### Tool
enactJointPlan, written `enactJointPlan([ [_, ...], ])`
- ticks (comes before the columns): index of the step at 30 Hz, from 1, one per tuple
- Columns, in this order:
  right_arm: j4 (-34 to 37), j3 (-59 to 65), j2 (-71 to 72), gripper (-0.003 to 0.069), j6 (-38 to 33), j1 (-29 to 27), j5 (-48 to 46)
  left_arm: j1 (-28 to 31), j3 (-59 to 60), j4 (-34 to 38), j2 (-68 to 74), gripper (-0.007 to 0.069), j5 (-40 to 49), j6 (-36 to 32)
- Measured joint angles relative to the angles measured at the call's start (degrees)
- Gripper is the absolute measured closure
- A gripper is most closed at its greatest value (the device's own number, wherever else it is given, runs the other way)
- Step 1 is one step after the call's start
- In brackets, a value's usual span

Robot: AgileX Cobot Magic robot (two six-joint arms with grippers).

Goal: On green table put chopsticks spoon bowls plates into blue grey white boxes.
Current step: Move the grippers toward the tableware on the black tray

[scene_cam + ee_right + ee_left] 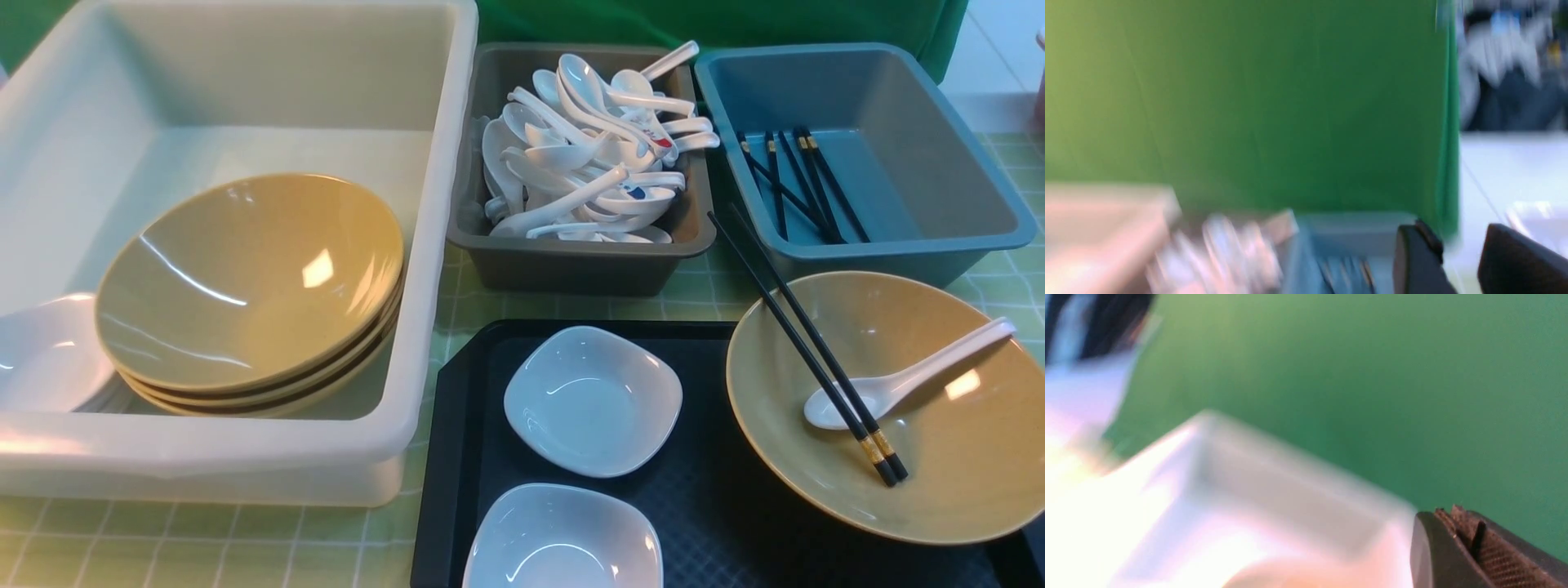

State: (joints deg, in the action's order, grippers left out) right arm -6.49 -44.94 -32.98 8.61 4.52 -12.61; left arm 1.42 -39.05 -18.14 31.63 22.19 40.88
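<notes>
so the chopsticks (808, 347) are lying slantwise across the tan bowl (963, 490) at the right edge of the tray (718, 506), gold ends pointing near, tips poking past its far rim; left gripper (1474, 543) is sitting clenched, right gripper (1453, 245) gaping, holding nothing

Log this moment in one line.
left fingers shut | right fingers open | chopsticks and spoon in tan bowl | two white plates on black tray

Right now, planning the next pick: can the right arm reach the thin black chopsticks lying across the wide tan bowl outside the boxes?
Likely yes: the chopsticks lie uncovered on the robot's right, atop the white spoon in the tan bowl, and the right gripper is open.
</notes>
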Motion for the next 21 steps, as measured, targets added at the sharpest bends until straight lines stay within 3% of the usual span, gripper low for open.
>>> enactJointPlan([
  [3, 0.0, -0.3, -2.9, 0.0423, -6.0, 0.0, -6.5, 0.0, 0.0, -1.2, 3.5, 0.0627, 6.8, -1.6],
  [8, 0.0, -0.5, -6.5, 0.0423, -7.1, 0.0, -14.2, 0.0, 0.0, 2.4, 6.6, 0.0627, 10.7, -4.1],
  [12, 4.1, -0.8, -13.4, 0.0423, -8.6, 0.0, -23.5, -1.2, 0.0, 18.5, 9.2, 0.0627, 11.5, -17.9],
  [13, 4.6, -0.8, -13.8, 0.0423, -9.3, 0.0, -23.7, -1.3, 0.0, 19.5, 9.3, 0.0627, 11.5, -18.9],
  [16, 18.2, -2.1, -23.2, 0.0418, -23.7, 0.0, -26.8, -6.3, -0.1, 39.4, 12.0, 0.0627, 11.6, -39.1],
  [18, 21.8, -3.0, -26.1, 0.0408, -29.1, 0.1, -27.4, -8.3, -0.4, 46.3, 13.4, 0.0627, 11.6, -46.5],
  [20, 26.5, -6.4, -34.3, 0.0368, -37.1, 1.1, -27.8, -13.0, -1.6, 60.8, 17.1, 0.0627, 12.1, -63.2],
  [21, 26.6, -6.7, -34.8, 0.0359, -38.0, 1.3, -27.8, -13.6, -1.7, 61.7, 17.3, 0.0627, 12.2, -64.3],
])
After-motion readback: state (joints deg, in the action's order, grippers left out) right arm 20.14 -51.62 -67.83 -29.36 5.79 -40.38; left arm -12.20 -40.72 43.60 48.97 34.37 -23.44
